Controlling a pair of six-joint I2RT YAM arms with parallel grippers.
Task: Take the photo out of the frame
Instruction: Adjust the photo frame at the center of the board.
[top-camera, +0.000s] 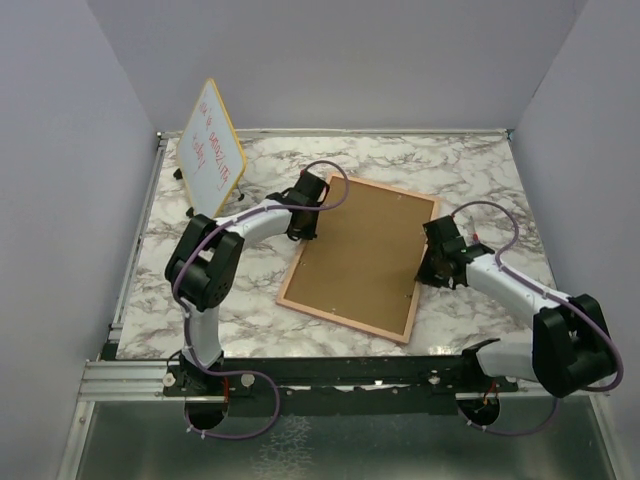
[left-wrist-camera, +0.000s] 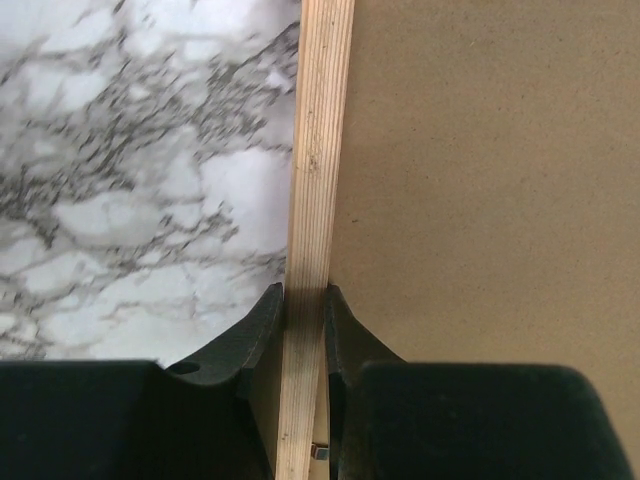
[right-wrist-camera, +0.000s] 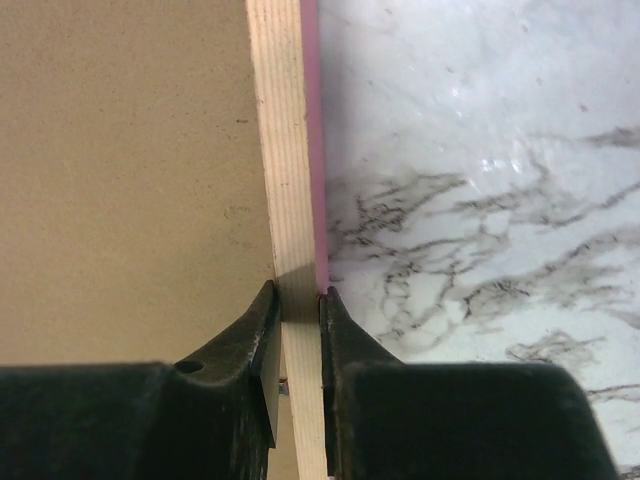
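Currently frame (top-camera: 360, 255) lies back-up, mid-picture on the counter (top-camera: 480, 170); photo hidden beneath the backing. My left jaws and right jaws each pinch a thin side rail. Risk I see: uneven lifting twists the frame, or a rail slips out.

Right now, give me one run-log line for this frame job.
frame: fibreboard back up | left end effector: clamped on frame's left rail | right end effector: clamped on frame's right rail | photo: not visible
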